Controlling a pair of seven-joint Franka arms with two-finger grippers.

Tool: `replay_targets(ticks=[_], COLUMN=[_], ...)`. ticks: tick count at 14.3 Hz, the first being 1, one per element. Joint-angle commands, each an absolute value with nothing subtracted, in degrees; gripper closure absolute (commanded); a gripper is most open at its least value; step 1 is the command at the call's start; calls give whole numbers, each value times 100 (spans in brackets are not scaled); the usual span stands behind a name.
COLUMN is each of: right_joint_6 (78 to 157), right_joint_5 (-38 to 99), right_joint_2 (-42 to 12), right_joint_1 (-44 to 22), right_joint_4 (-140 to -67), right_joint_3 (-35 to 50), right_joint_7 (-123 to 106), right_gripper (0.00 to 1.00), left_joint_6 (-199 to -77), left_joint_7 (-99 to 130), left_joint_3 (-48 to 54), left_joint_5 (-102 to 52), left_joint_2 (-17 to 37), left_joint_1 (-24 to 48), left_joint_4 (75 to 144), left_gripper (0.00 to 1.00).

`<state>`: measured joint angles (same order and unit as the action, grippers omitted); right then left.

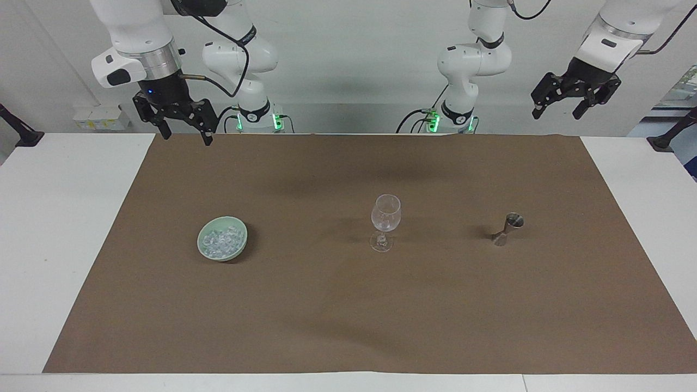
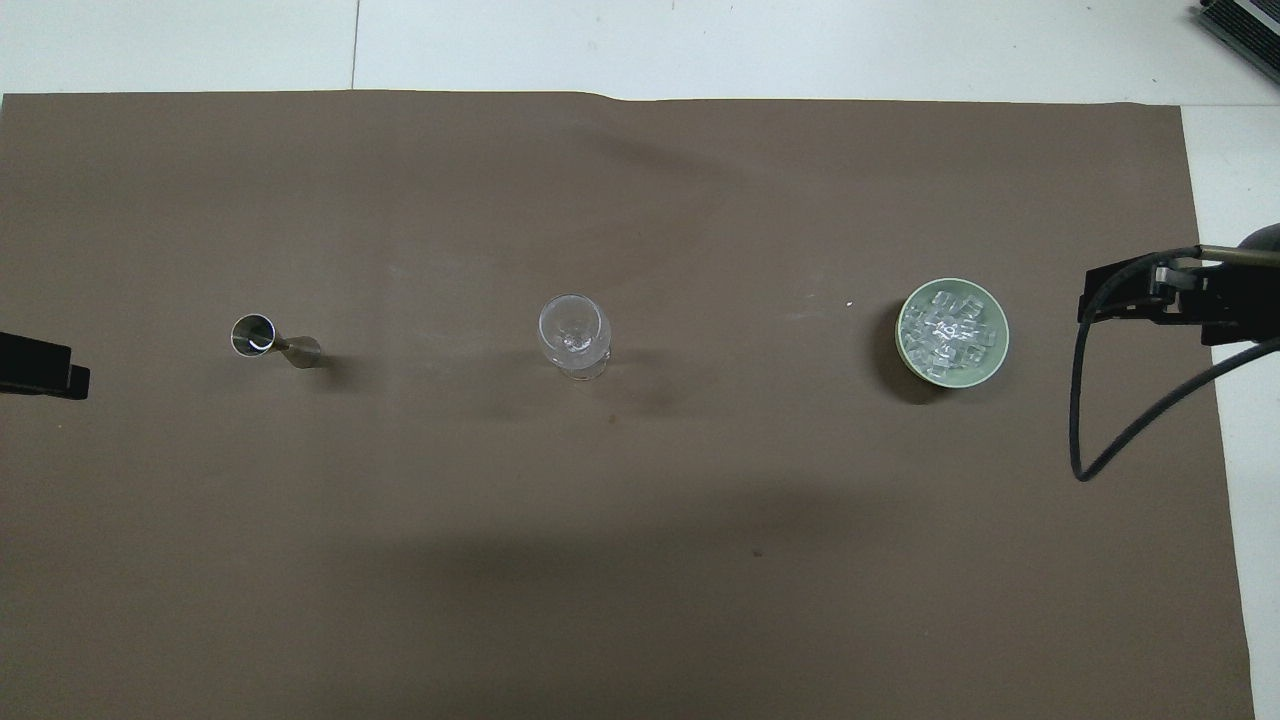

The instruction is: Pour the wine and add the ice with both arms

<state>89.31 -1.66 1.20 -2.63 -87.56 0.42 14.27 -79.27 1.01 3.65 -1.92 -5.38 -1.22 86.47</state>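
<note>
Ice point(image 1: 221, 242) in a bowl point(image 1: 239, 230) is shown toward the right arm's end of the tabletop, below the raised right gripper point(image 1: 184, 134); both it and the left gripper point(image 1: 558, 112) are spread open and empty.

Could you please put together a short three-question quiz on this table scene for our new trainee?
1. True or false: the wine glass stands upright between the green bowl and the metal jigger.
2. Where is the ice? A) in the glass B) in the bowl C) loose on the brown mat
3. Fill in: the left gripper and the right gripper both hang raised, open and ____.

Key: 1 true; 2 B; 3 empty.
</note>
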Motion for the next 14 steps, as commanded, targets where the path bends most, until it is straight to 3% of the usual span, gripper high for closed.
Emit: replay_targets(ticks=[1, 14], right_joint_6=[8868, 8868], right_joint_5=[-53, -53], right_joint_2=[185, 185], right_joint_1=[-220, -220], right_joint_4=[-8824, -8824], right_joint_3=[35, 44], right_joint_7=[1433, 1433], right_gripper=[0, 0], left_joint_6=[-7901, -7919], left_joint_7=[88, 88], left_joint_3=[369, 396], left_joint_5=[-176, -237], left_joint_2=[-606, -764], left_joint_1=[-132, -105], left_joint_4=[8640, 8552], left_gripper=[0, 0])
